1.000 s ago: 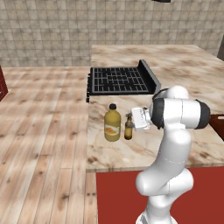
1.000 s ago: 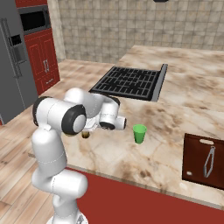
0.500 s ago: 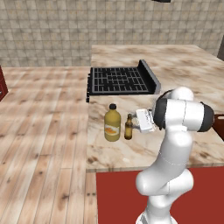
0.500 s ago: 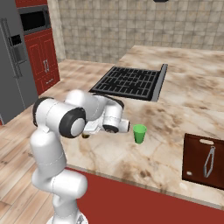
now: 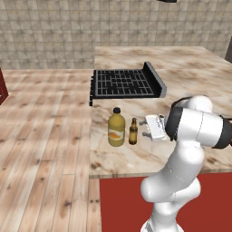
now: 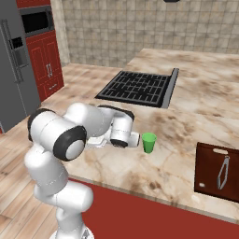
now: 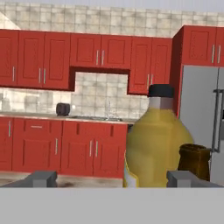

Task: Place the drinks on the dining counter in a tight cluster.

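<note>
though hidden behind the arm from the right, juice bottle [image 5: 116, 130] beside brown bottle [image 5: 133, 132], jaws wide open

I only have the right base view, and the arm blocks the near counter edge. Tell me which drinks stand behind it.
Observer: The left base view shows a juice bottle and a brown bottle, upright and close side by side on the dining counter, in front of the cooktop.
Operator: Report the jaws.
Observer: The hand view shows them wide open, holding nothing, and pointed at the two bottles.
Operator: Give me the line-up from the hand.
Observer: There the brown bottle sits right of the juice bottle, with its base hidden behind the right fingertip.
</note>
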